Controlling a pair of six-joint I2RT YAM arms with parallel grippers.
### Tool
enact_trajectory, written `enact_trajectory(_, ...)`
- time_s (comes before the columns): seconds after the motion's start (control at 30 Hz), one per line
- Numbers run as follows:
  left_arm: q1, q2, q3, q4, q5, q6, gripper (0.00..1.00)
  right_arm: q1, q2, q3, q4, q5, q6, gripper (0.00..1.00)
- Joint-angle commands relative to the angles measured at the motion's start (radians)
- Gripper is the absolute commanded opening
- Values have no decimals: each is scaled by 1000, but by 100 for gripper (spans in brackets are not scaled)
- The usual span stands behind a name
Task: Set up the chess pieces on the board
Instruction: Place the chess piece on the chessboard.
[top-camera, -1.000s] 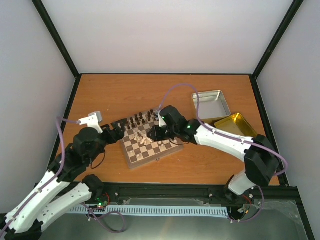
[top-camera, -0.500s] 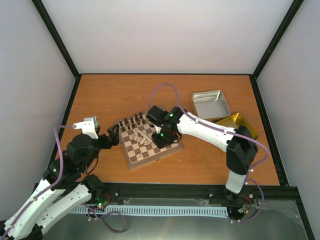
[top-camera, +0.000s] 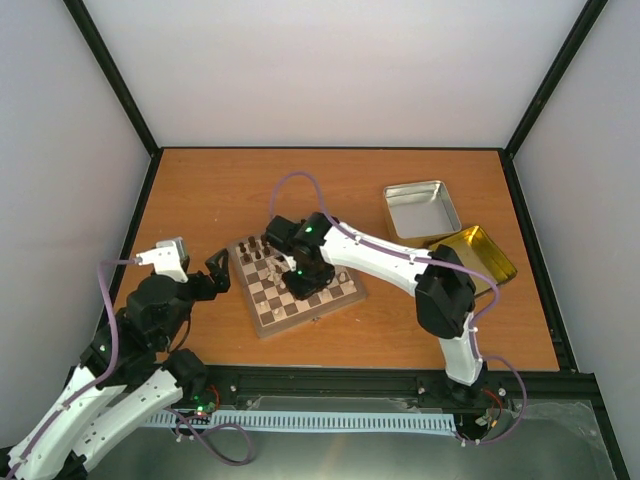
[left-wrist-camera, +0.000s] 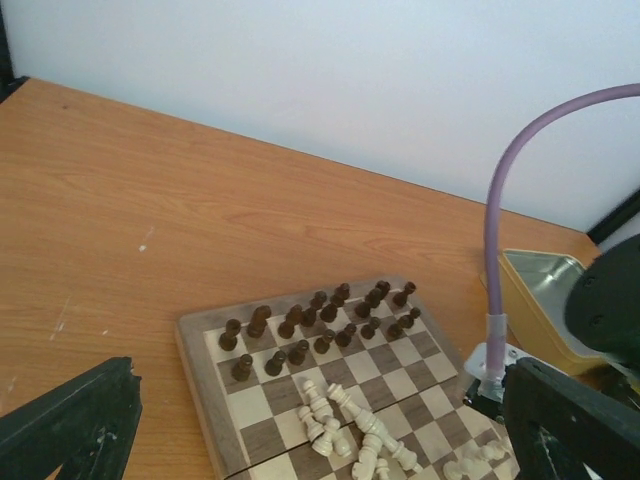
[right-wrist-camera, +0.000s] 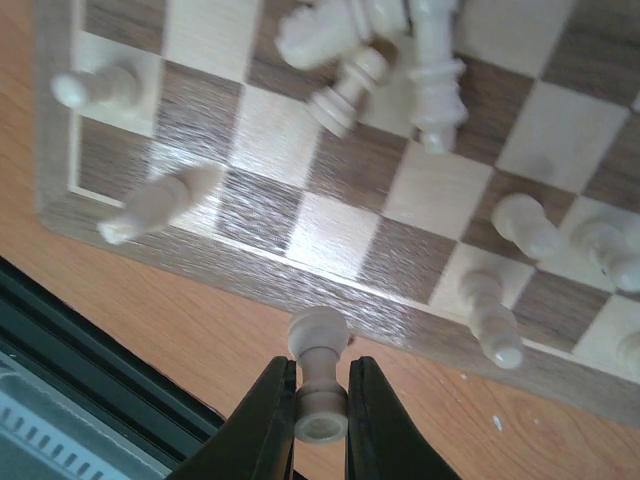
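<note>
The small square wooden chessboard (top-camera: 313, 316), dark brown and cream checks inside a light wood rim, lies skewed on the orange-brown wooden counter (top-camera: 200, 190), a little left of centre, its sides out of line with the counter's edges. Bare wood runs wide behind it to the white back wall and on its left to the black-framed side. In front, a narrower strip separates its near rim from the black rail (top-camera: 330, 378) along the counter's front edge. Well apart to the right, an open silver metal tin (top-camera: 422, 208) and a gold-coloured tin (top-camera: 478, 252) sit just beside each other near the right edge. Dark brown chessmen (left-wrist-camera: 320, 325) stand in two rows along the board's far side. The pale cream wooden chessmen (left-wrist-camera: 350, 425) lie mostly toppled in a heap on the middle squares, with a few scattered along the near rows. The right gripper (right-wrist-camera: 320, 375) hangs over the board, its jaws pinching one pale cream pawn (right-wrist-camera: 318, 335) by the stem; in the wrist view the pawn's base shows against the near rim. The left gripper (top-camera: 220, 272) hovers just off the board's left side, jaws spread wide. A purple cable (left-wrist-camera: 500, 200) arcs up beyond the board's right corner.
</note>
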Motion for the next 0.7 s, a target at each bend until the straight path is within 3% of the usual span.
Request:
enact_trajectory(0.0,0,-8,29,-77,-109,-77,100,60,57,129,-39,-22,-33,5)
enact_trajectory(0.2,0,-27,57,-174,-218,-189,99,124,156,304,-89,-38,-50,6)
enact_trajectory(0.4,0,-64,100,-311,-325,-347,92,148,247,427,-123,-51,-38,7)
enact_trajectory(0.67,0,-129,99,-328,-341,-379,90,174,334,524,-164,-4,-21,8)
